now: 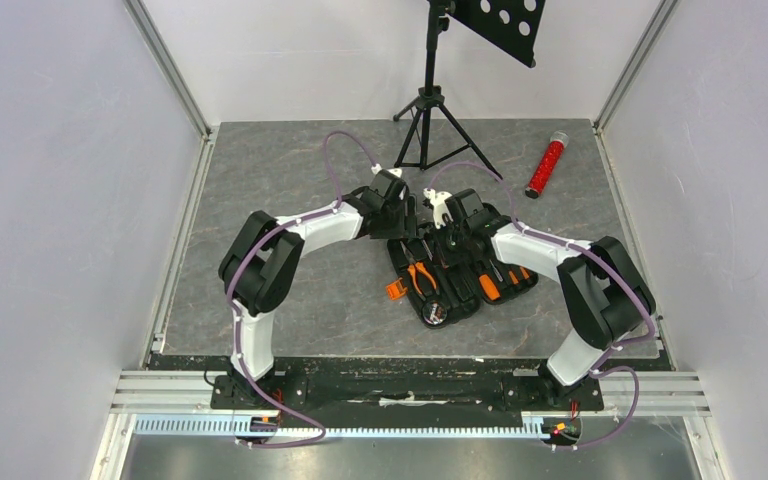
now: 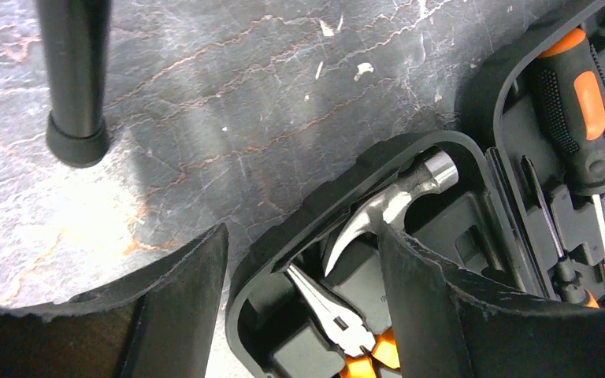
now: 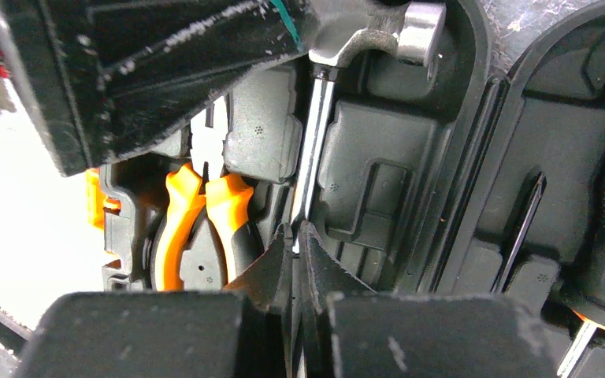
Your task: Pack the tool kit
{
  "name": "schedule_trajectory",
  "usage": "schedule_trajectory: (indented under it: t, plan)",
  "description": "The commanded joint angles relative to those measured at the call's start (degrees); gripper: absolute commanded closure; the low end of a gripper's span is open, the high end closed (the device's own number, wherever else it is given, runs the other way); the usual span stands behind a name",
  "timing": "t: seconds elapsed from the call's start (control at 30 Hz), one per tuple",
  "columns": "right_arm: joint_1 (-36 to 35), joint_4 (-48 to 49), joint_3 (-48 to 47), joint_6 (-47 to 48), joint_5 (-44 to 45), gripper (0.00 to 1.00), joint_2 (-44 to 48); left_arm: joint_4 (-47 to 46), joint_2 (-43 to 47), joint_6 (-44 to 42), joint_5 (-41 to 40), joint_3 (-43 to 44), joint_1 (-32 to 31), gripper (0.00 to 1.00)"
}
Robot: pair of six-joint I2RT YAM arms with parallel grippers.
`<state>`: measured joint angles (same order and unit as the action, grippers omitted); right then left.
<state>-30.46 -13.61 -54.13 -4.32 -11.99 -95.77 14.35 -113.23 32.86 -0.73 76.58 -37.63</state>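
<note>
The right jaws are clenched on the thin steel shaft of the hammer [image 3: 366, 35], low on it, with the head at the far end of its moulded slot. The grip looks meant to steer or press the hammer down into that bed. Just left of it the pliers [image 3: 205, 213] lie seated, orange handles toward the camera.

The left jaws are released and wide. One finger [image 2: 181, 307] is outside the case [image 2: 315, 213] and the other is over its inside, so they straddle the corner rim by the hammer head, probably to steady the case.

The case lies open and flat on the desk [image 2: 244, 94], between the two arms, with a screwdriver [image 2: 579, 94] bedded in its other half. A tripod foot [image 2: 75, 134] stands near that corner.

I cannot tell whether the hammer is fully seated. The right arm's own fingers cover its handle, and from above both wrists hide that end of the case.
</note>
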Motion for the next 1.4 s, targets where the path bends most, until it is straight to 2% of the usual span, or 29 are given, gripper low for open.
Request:
schedule_trajectory:
  t: [0.0,0.1,0.23,0.37,0.47,0.67,0.9,1.07,1.17,1.27,1.37]
  plan:
    - [-0.57,-2.85,2.45,2.03,1.33,1.00,-5.64,-2.81,-1.89,-3.88,2.92,2.22,-0.34,0.25]
    - [-0.56,-3.31,2.28,2.12,1.18,1.00,-5.92,-1.94,-3.49,-3.86,3.37,3.26,-0.64,0.26]
    - [-0.81,-3.83,2.19,2.28,1.12,1.00,-6.01,4.80,-7.25,-3.80,-0.74,6.88,-1.46,0.29]
    - [-1.22,-4.28,2.14,2.38,1.18,1.00,-6.11,10.27,-10.57,-2.35,-3.14,8.77,-1.56,0.37]
    - [-1.66,-4.26,1.97,2.32,1.13,1.00,-6.19,11.89,-11.78,-1.78,-3.77,8.31,-1.81,0.47]
    - [-1.80,-4.50,-0.33,2.60,0.56,1.00,-3.73,12.13,-9.35,-1.44,-4.79,7.57,-1.92,0.46]
    - [0.93,-7.97,-8.31,3.69,0.94,0.86,4.30,11.58,2.60,-2.34,-7.01,11.76,-1.85,0.29]
    - [5.50,-9.46,-7.25,5.15,3.88,0.59,10.43,11.49,12.34,-1.94,-10.60,10.85,-1.84,0.21]
    - [10.31,-9.48,-3.83,5.74,4.21,0.44,13.37,11.49,18.05,-0.60,-11.21,6.56,-1.84,0.18]
    - [15.90,-9.03,-0.35,6.70,4.95,0.37,15.47,10.03,24.29,1.42,-9.25,-1.22,-1.84,0.18]
    - [22.21,-7.92,2.47,6.93,4.66,0.35,16.69,7.98,30.99,3.94,-6.44,-10.47,-1.84,0.18]
